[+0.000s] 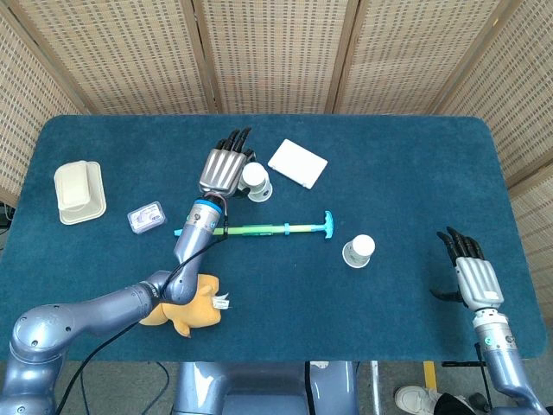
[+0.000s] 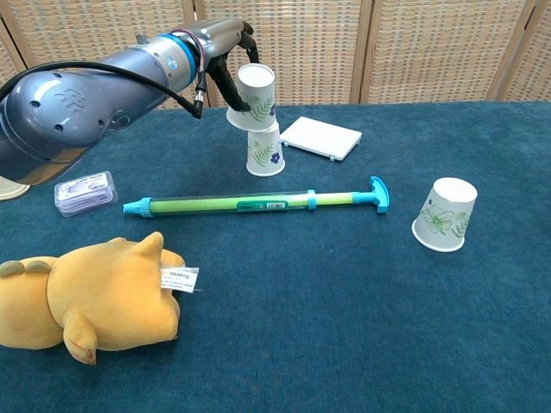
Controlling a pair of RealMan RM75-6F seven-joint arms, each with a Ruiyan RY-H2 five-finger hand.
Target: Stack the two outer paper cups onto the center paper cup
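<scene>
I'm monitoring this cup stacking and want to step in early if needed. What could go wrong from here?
The held cup sits tilted over the center cup, so it may seat crooked or tip that cup when the left robot hand lets go. The right cup stands near the green pump, which could snag a reach.

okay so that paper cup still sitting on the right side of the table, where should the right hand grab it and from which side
Grip the right cup around its side wall, about mid-height, coming from the robot's right, where the right hand waits open. The cup stands upside down, closed base up and wide rim on the table, so there is no rim to pinch; its taper suits fingers wrapped around. The pump lies on its other side.
</scene>
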